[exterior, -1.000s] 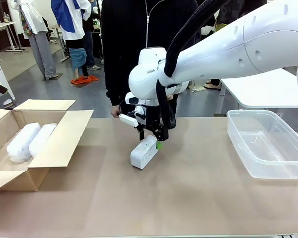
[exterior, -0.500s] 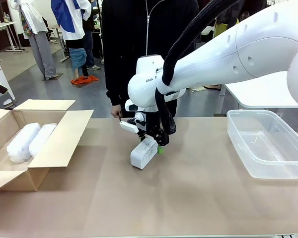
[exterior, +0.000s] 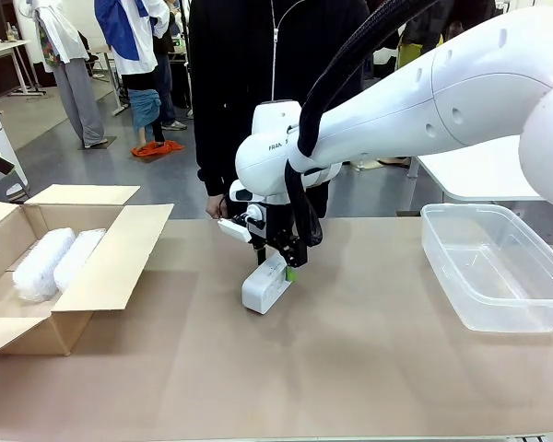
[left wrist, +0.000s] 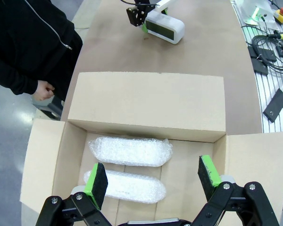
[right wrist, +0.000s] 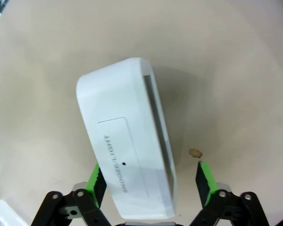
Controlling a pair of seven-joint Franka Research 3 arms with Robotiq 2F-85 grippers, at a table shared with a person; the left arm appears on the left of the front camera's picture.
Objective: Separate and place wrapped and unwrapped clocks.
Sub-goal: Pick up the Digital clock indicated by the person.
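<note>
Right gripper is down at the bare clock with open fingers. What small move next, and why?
Probably close the fingers. The right gripper is open and straddles one end of the unwrapped clock, which lies on the table, with a gap at each pad. Both wrapped clocks already lie in the cardboard box.

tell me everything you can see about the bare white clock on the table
The unwrapped clock is a smooth white plastic oblong with rounded corners, lying on the brown table near its middle. Its top bears a panel printed SNOOZE/LIGHT, and a long grey display strip runs along one side. No bubble wrap covers it. The right gripper is open and straddles one end, green pads on either side with gaps visible in the right wrist view, so it does not look clamped yet. It lies apart from the cardboard box and the clear bin.
</note>
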